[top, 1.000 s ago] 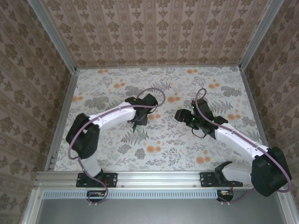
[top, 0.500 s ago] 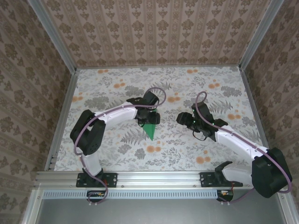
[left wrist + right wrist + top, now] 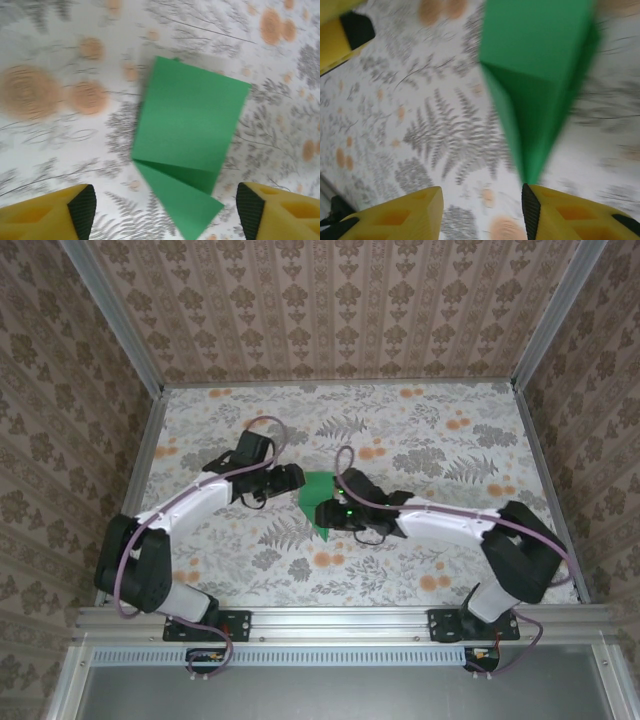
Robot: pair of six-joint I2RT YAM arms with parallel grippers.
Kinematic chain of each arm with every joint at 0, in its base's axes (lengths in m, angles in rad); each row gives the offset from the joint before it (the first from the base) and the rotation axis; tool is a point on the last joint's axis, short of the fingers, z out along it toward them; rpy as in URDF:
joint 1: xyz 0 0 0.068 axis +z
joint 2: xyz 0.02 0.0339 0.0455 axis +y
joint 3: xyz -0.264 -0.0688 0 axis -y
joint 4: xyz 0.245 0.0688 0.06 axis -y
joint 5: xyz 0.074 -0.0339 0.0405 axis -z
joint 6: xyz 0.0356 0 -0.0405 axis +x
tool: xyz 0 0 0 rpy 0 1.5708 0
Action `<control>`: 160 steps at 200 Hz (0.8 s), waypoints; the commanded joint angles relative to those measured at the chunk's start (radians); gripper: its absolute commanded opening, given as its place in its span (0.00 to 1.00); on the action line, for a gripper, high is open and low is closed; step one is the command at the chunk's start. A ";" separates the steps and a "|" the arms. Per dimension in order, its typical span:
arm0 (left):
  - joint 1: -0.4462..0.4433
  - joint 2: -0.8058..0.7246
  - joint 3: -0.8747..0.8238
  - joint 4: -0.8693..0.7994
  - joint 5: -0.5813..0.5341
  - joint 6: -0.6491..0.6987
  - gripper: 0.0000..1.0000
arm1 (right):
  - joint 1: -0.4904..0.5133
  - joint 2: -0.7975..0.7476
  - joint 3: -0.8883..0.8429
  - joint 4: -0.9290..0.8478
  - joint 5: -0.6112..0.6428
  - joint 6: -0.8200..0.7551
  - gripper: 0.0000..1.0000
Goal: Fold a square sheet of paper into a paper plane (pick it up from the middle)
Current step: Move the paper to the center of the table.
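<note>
down at the near edge, the aluminium rail [image 3: 330, 623] carries both bases. from there the left arm [image 3: 190, 505] sweeps up and to the right. the right arm [image 3: 450, 525] bends at its elbow and reaches left across the floral cloth [image 3: 430, 440]. the two heads meet close to the middle of the table.

the right gripper [image 3: 322, 514] sits a touch nearer, by the near, pointed end of the green paper [image 3: 312, 502]. its wrist camera has the yellow fingers [image 3: 570, 215] parted, bare cloth showing through the gap, nothing pinched. the blurred green tip comes right down to the inner pad of one finger; touching or a hair off, can't tell.

the left gripper [image 3: 292, 480] sits just left of the paper's far end, and it has no hold on it. in its own view the fingers [image 3: 50, 215] stand wide apart, and the paper lies flat on the cloth between and beyond them. that paper is part-folded: a broad body, a crease across it, and a flap tapering to a point.

beyond it all, open cloth runs to the patterned back wall [image 3: 330, 310].
</note>
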 commanded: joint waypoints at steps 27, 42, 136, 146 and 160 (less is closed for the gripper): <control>0.088 -0.158 -0.132 -0.060 -0.117 0.008 0.99 | 0.043 0.188 0.168 -0.039 0.032 0.008 0.44; 0.108 -0.192 -0.157 -0.059 -0.123 0.012 1.00 | 0.034 0.232 0.208 -0.092 0.072 -0.004 0.44; 0.139 -0.194 -0.204 -0.029 -0.051 0.025 1.00 | -0.076 0.221 0.038 0.014 -0.063 -0.055 0.43; 0.140 -0.192 -0.205 -0.028 -0.048 0.024 1.00 | -0.090 0.206 0.004 0.021 -0.092 -0.088 0.43; 0.140 -0.195 -0.209 -0.019 -0.032 0.025 1.00 | -0.116 0.185 -0.039 0.020 -0.161 -0.157 0.42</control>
